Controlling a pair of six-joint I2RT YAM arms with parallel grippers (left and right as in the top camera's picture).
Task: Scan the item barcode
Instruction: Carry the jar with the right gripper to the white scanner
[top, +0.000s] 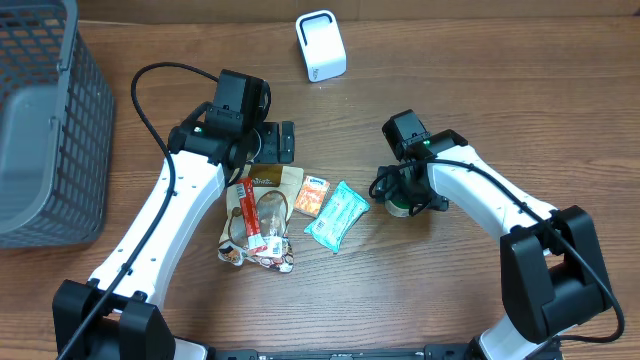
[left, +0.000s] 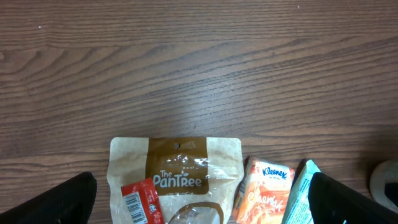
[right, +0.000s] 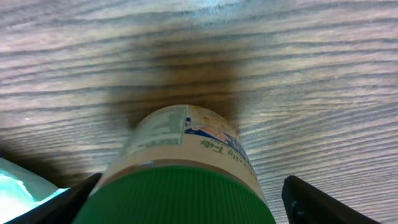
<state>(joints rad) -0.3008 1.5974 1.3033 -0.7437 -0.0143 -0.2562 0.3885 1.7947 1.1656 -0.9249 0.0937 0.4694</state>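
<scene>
Left gripper (left: 202, 199) wide open above PanTree pouch (left: 177, 171), Kleenex pack (left: 264, 186) just beside. Right gripper (right: 189, 199) spread around upright green-lidded jar (right: 186, 143), 1 finger clear; jar label unreadable. White scanner (top: 320, 46) well apart.

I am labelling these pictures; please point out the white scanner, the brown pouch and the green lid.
white scanner (top: 320, 46), overhead view, its middle
brown pouch (left: 177, 160), left wrist view, printed band
green lid (right: 174, 198), right wrist view, ribbed side

Wooden table (top: 480, 60) — grey basket (top: 40, 120), white scanner (top: 321, 45), packets (top: 337, 215), green-lidded jar (right: 186, 143).
</scene>
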